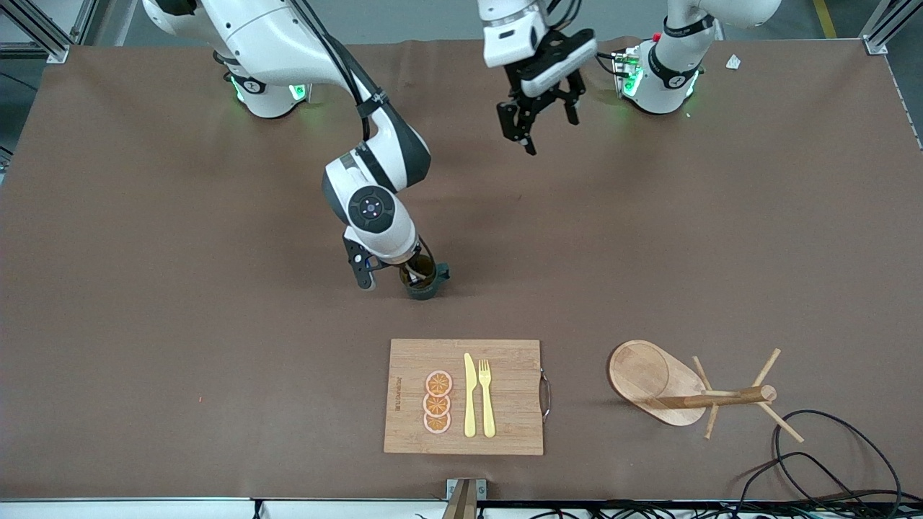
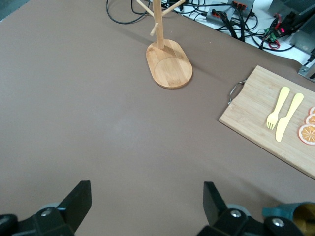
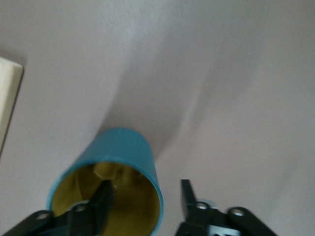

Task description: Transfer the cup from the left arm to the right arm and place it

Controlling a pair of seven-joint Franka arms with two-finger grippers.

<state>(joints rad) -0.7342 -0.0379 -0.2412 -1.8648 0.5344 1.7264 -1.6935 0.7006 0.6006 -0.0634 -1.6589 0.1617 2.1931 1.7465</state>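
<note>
Dark teal-green cylindrical cup [image 1: 422,277] with mustard-yellow inside stands on the brown table, the right gripper [image 1: 393,275] straddling its rim.
One finger [image 3: 101,196] sits inside, the other outside, not yet pinching the wall. Nearer the front camera lies a rectangular bamboo board [image 1: 505,425] bearing orange slices [image 1: 438,402], a yellow knife [image 1: 469,395] and fork [image 1: 487,396]; beside it, a wooden peg rack [image 1: 652,380]. The left gripper [image 1: 539,119] moves spread, over bare table.

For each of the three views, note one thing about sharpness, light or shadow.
Front view: even overhead light, sharp, and green lamps glow at both arm bases. Left wrist view: crisp on the peg rack and cutting board, with the left gripper dark in the foreground. Right wrist view: soft and washed out, the cup blurred, long faint shadows crossing the table.
</note>
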